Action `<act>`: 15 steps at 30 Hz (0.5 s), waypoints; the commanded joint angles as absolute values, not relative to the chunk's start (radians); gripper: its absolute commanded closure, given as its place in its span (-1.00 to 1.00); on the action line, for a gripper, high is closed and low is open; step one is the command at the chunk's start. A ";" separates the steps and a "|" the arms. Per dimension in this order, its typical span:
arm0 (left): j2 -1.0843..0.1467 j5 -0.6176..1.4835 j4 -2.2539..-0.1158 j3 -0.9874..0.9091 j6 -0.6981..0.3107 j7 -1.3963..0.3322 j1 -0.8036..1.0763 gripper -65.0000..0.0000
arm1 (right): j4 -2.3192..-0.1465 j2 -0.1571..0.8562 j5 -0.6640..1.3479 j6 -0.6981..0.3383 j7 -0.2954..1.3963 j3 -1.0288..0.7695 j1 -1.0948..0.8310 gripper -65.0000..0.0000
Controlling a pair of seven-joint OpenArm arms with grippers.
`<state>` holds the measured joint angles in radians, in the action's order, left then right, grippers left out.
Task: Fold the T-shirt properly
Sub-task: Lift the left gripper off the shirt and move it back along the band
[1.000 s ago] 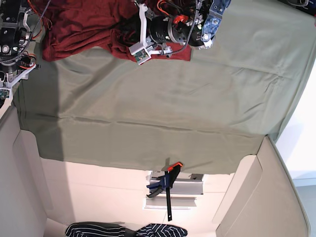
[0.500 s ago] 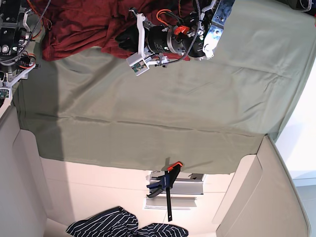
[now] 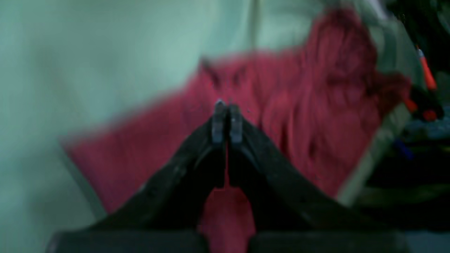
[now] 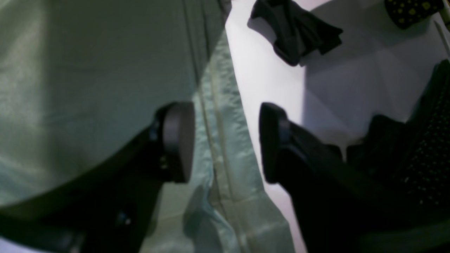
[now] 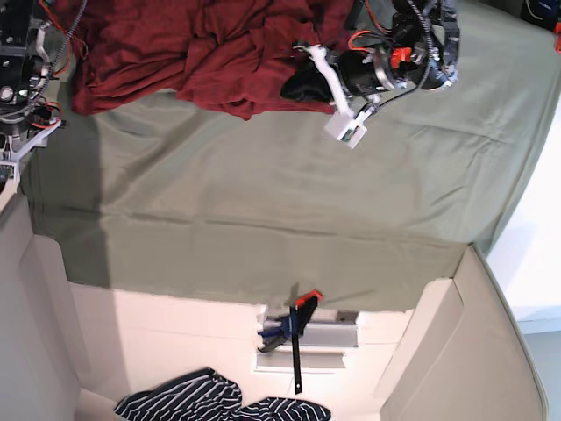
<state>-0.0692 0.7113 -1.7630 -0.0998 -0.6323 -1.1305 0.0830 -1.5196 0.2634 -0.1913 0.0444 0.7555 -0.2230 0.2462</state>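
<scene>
T-shirt (image 5: 158, 44) spreads leftward from the closed left gripper (image 3: 225, 107) at its right edge; the open right gripper (image 4: 226, 140) sits farther off.

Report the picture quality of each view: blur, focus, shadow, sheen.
Left wrist view: heavy blur smears the red T-shirt and the shut left end effector. Right wrist view: sharper, but the open right end effector is nearly black in shadow, with sheen on the green cloth. Base view: sharpest, with a darker shadow band down the cloth's left side.
</scene>
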 commanded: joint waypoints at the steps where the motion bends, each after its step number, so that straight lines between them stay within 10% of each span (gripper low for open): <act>1: -0.070 0.744 -1.808 -0.109 -0.636 -1.107 0.093 1.00 | -1.534 0.277 -0.198 0.045 0.733 -0.227 0.268 0.08; 15: -0.069 0.435 -1.988 -0.133 -0.586 -0.991 0.253 1.00 | -1.534 0.277 -0.156 0.045 0.733 -0.227 0.268 0.08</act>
